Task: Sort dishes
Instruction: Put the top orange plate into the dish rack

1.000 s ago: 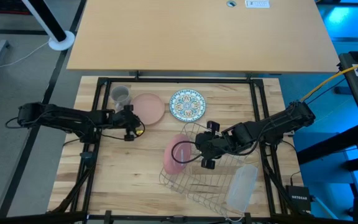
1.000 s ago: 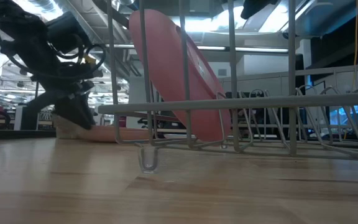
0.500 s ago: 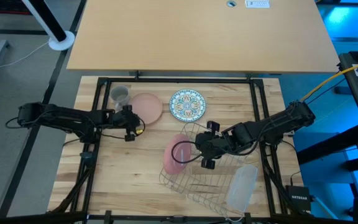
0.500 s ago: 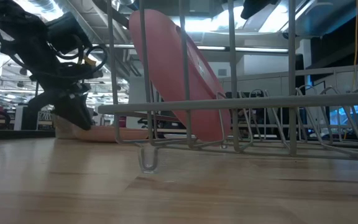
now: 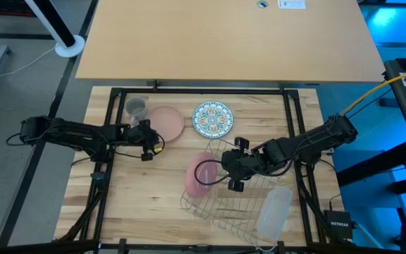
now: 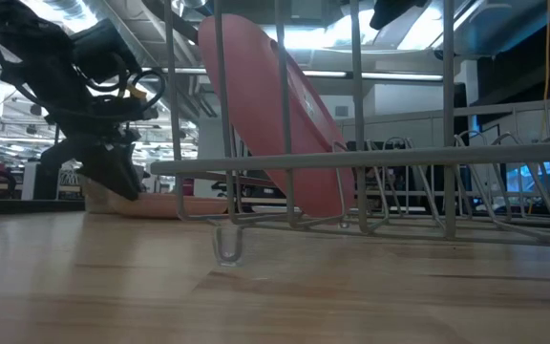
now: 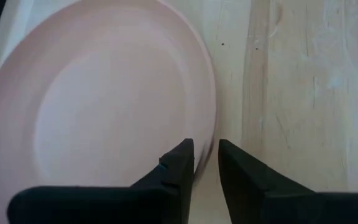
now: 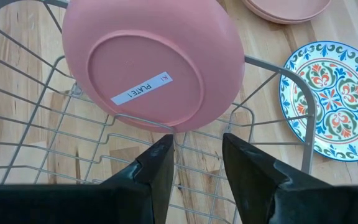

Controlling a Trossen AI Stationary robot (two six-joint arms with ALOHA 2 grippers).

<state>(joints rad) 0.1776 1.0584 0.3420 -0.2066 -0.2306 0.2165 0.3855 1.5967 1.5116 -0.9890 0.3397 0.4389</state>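
A salmon-pink plate (image 5: 166,121) lies flat at the table's far left, beside a small grey mug (image 5: 136,107). My left gripper (image 5: 151,141) is closing on the plate's near rim. A patterned blue-green plate (image 5: 212,118) lies flat to its right. A second salmon-pink plate (image 5: 197,176) stands tilted on its rim in the wire rack (image 5: 220,144), underside toward my right gripper (image 5: 222,173). That gripper is open, its fingers near the plate's upper rim. My left gripper has the flat plate's near rim (image 7: 212,140) between its two fingers, one finger (image 7: 180,162) over the plate's inside and the other (image 7: 232,165) outside it above the table. The fingers come slanting from the table's near-left side. The plate lies on the table.
A translucent plastic tray (image 5: 273,212) lies by the rack's near right corner. The rack's wires (image 8: 294,81) are below my right gripper's fingers. A dark frame (image 5: 111,113) edges the wooden table, and a larger tabletop (image 5: 224,42) lies behind it.
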